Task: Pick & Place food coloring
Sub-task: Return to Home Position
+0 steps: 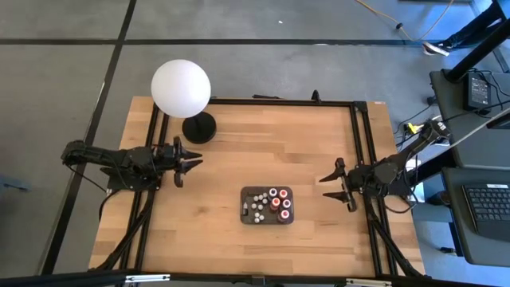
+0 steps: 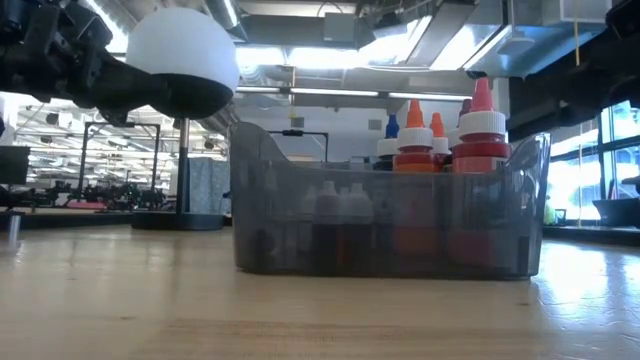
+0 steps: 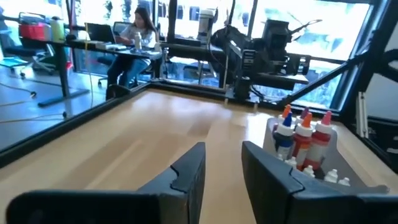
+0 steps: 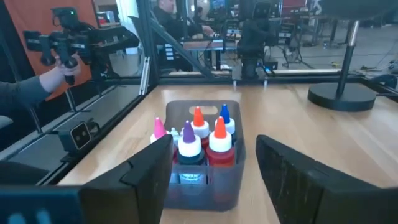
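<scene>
High view first: the bottles (image 1: 271, 204) are all inside the bin (image 1: 244, 215), which is sitting on the counter (image 1: 263, 135) between your two arms, a little nearer the right one. I'm seeing none lying loose on the wood, so I'm judging the sorting as done and the parking of the arms as the job in hand.

Your left end effector (image 1: 191, 163) is hanging at the left side, near the base of the lamp (image 1: 182, 88), its fingers parted to a moderate gap and carrying nothing. Your right end effector (image 1: 328, 185) is sitting by the right edge, spread wide and empty too, well apart from the bin.

To park well, you're wanting slow, even joint moves, with each arm folding back over its own side and never sweeping across the middle. The low view is showing the tall caps poking above the bin's rim, so a low pass is risking a knock. On the left, be watching that lamp base; it's the closest thing to clip.
</scene>
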Robot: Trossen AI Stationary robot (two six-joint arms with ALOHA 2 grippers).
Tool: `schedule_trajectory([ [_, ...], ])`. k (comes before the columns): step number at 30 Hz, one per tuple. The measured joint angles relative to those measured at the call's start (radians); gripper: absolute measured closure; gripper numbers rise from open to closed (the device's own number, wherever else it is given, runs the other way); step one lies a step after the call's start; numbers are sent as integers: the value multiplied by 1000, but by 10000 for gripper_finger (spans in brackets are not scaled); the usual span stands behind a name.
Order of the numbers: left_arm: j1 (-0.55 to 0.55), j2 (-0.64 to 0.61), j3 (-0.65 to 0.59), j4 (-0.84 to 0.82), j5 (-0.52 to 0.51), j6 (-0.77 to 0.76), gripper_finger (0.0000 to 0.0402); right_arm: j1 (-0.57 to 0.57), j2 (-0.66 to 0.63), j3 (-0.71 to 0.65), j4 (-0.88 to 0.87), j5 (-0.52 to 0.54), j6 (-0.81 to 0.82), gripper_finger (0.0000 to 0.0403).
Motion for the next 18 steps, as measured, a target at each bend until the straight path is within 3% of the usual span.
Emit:
schedule_trajectory([
  [8,11,-6,0,0,-8,1,300,0,-284,0,-168,-29,-27,170],
  [18,11,-6,0,3,-2,1,303,0,-289,14,-209,-47,-54,170],
])
